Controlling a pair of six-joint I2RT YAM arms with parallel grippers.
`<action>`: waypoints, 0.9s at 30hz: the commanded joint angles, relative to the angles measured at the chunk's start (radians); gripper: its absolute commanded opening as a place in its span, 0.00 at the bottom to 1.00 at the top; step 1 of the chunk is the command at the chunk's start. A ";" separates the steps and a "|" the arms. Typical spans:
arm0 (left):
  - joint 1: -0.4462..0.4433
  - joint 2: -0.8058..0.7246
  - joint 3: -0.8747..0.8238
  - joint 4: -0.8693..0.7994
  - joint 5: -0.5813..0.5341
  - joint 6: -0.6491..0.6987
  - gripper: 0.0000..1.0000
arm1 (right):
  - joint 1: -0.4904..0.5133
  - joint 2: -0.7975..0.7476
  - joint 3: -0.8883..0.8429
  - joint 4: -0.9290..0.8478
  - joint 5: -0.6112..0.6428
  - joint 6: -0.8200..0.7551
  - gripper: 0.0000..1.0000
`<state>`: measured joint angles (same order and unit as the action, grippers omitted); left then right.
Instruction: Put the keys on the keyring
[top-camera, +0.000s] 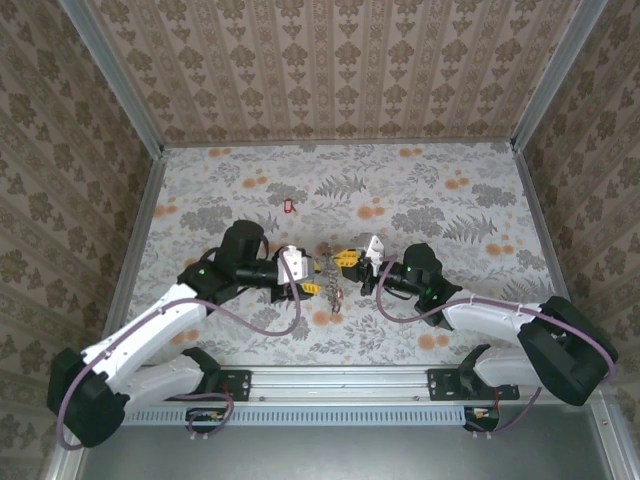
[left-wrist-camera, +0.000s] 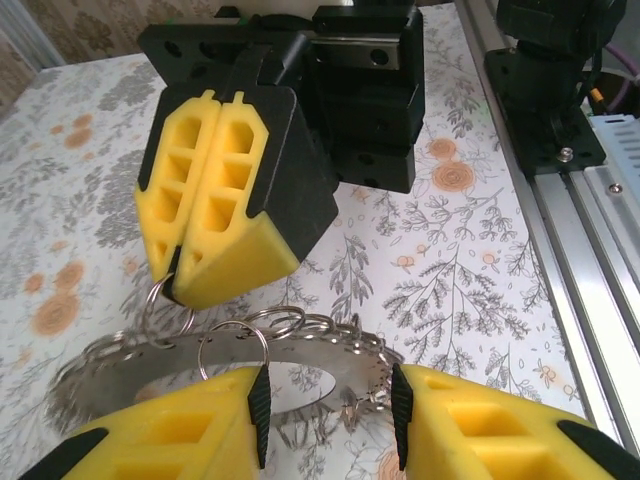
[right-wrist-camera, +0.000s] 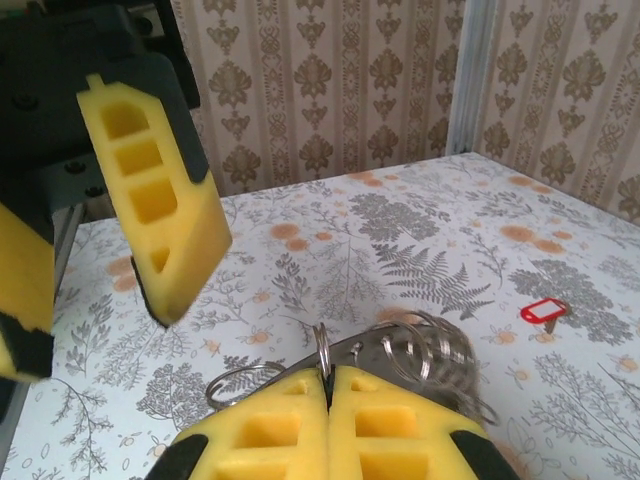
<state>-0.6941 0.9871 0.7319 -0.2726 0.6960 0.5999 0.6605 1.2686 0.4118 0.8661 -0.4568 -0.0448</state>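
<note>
The keyring (left-wrist-camera: 345, 362) sits near the middle of the worktop (top-camera: 450, 290), between the two claws, a flat disc with a wide hole and several thin wire loops and small charms along its rim. The right claw (right-wrist-camera: 329, 385), at 3 o'clock of the keyring in the top view, is clenched on one of these wire loops (right-wrist-camera: 322, 345) and so holds the keyring by its rim. The left claw (left-wrist-camera: 330, 410), at 9 o'clock, is released; its fingers stand apart on both sides of the disc and I do not see them pressing it. One red key (right-wrist-camera: 543, 311) lies alone on the worktop, at about 11 o'clock from the keyring and well apart from it. I judge that this key is very light, stiff and flat, so it can slide away easily. Its wider red head looks the best place to pinch, which leaves the thin shaft free.
</note>
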 joint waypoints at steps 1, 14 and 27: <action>0.021 -0.055 -0.031 -0.047 -0.098 0.013 0.40 | -0.004 0.007 0.011 0.099 -0.072 0.010 0.00; 0.071 0.054 0.029 0.070 0.004 -0.118 0.36 | -0.001 0.028 0.044 0.096 -0.124 -0.004 0.00; 0.069 0.145 0.088 0.087 0.131 -0.111 0.32 | 0.002 0.032 0.044 0.127 -0.145 0.002 0.00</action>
<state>-0.6273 1.1244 0.7868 -0.2089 0.7738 0.4950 0.6605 1.2972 0.4194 0.8978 -0.5625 -0.0479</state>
